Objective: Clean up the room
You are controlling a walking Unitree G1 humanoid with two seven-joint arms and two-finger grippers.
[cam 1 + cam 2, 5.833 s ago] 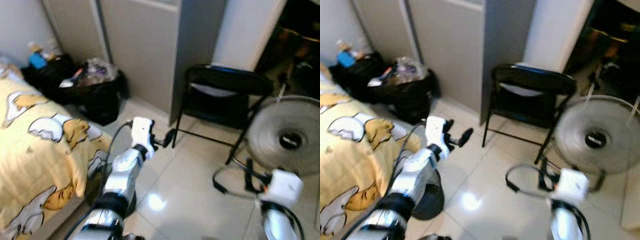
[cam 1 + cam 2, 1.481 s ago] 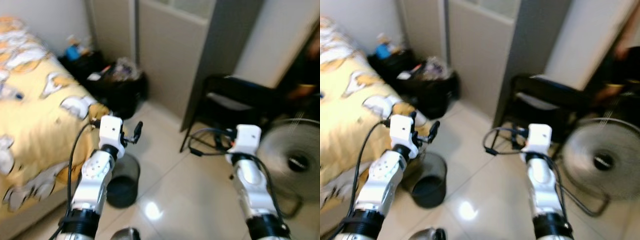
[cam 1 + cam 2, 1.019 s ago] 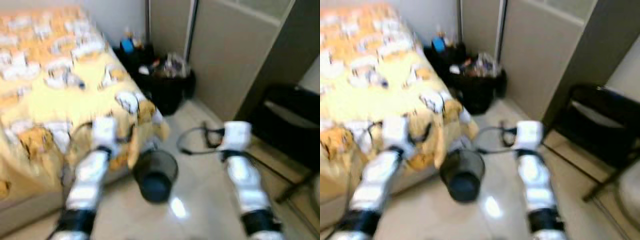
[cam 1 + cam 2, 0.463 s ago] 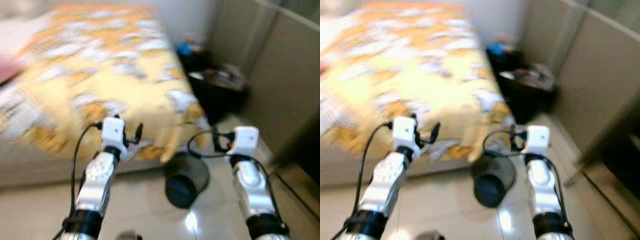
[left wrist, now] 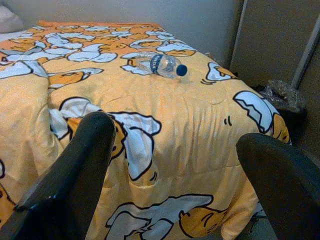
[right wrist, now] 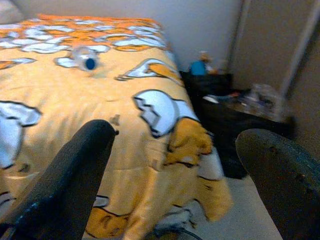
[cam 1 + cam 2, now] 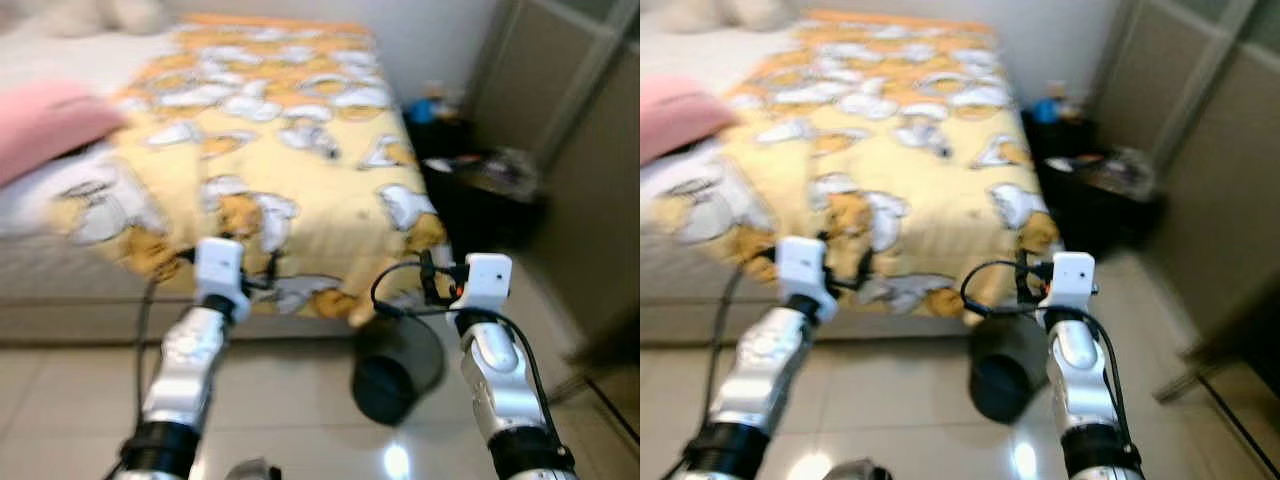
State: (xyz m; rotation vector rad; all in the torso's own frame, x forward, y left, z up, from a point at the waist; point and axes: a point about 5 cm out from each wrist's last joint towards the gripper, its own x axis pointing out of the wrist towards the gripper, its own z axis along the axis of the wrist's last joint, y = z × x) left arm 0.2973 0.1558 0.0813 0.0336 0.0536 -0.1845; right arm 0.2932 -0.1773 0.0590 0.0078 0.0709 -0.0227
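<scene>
- Home bedroom.
- Bed (image 7: pixel 250 150) fills most of the scene: yellow-orange cartoon-print duvet (image 5: pixel 165 130) hanging over the edge, pink pillow (image 7: pixel 50 120) and white pillows (image 7: pixel 110 14) at the head end.
- Clear plastic water bottle (image 5: pixel 160 64) with blue cap lying on the duvet.
- Glossy pale tiled floor (image 7: pixel 290 410), small dark round bin (image 7: pixel 395 365) tipped on it just beside the bed's corner.
- Cluttered corner past the foot of the bed: black bags/bin (image 7: pixel 1105 200) stuffed with rubbish, small blue item (image 6: pixel 198 66) on top.
- Plain wall (image 5: pixel 150 12), beige door/wardrobe panels (image 7: pixel 1210 150) on the right side.
</scene>
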